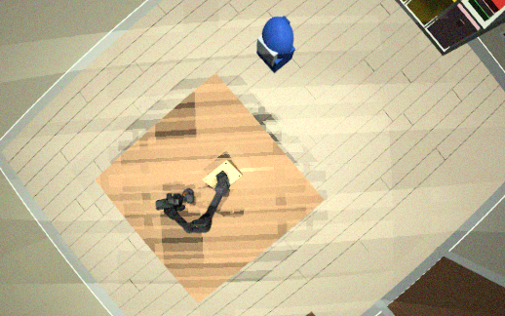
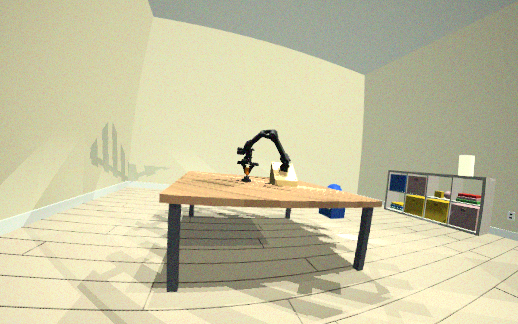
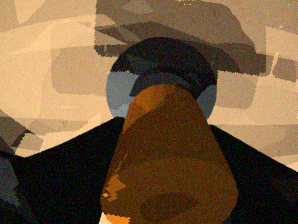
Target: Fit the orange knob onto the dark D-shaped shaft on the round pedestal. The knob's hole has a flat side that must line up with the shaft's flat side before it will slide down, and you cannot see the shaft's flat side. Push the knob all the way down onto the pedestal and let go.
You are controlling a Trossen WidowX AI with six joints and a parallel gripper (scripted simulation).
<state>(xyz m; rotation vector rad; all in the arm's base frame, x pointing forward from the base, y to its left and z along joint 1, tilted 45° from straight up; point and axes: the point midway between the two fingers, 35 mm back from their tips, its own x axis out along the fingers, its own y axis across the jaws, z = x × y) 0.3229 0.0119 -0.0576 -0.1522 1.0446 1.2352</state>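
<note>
The orange knob (image 2: 247,171) (image 3: 170,150) stands upright between the fingers of my gripper (image 2: 247,168) (image 3: 164,129), which is shut on it. In the wrist view its wide end is nearest the camera. Its far end is over the raised dark middle of the round pedestal (image 2: 246,180) (image 3: 120,92). The pedestal's dark and blue-grey disc shows around that end. The shaft and its flat side are hidden by the knob. I cannot tell whether the knob touches the raised middle or is just above it.
The wooden table (image 1: 253,161) (image 2: 270,196) carries the arm and a pale yellow block (image 1: 213,178) (image 2: 277,176) beside the arm's base. Striped shadows cross the table. A blue bin (image 1: 278,36) (image 2: 332,212) and a shelf unit (image 2: 480,205) stand on the floor beyond.
</note>
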